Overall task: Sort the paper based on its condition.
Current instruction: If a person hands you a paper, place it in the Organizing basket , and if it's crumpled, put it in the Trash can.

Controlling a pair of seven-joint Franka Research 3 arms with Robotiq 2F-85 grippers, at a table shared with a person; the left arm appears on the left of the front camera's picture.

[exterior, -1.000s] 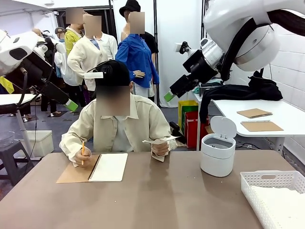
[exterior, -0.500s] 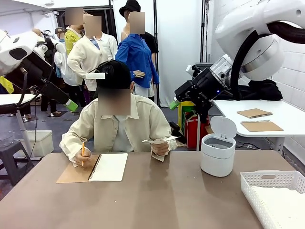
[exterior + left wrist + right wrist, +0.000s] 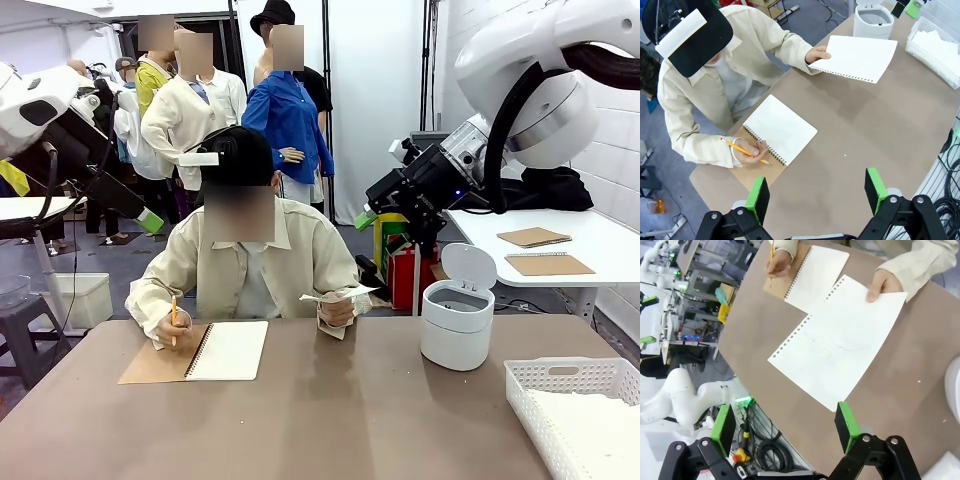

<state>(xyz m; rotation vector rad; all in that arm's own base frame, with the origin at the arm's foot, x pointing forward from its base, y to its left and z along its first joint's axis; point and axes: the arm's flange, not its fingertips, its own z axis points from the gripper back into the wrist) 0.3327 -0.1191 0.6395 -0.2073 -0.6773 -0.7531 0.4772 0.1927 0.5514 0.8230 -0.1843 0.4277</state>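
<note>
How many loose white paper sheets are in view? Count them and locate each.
1 countable: the perforated white paper sheet held in the person's hand. More white paper lies in the white lattice plastic tray; sheets there may be hidden.

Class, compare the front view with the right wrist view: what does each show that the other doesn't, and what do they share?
Front view: the raised lid of the white bin and the lattice tray with white sheets inside. Right wrist view: the face of the held paper, with faint marks across it and a punched edge, beyond the open right gripper. Both: the person's hand holding that paper over the table, the open notebook, and the pencil in the other hand.
</note>
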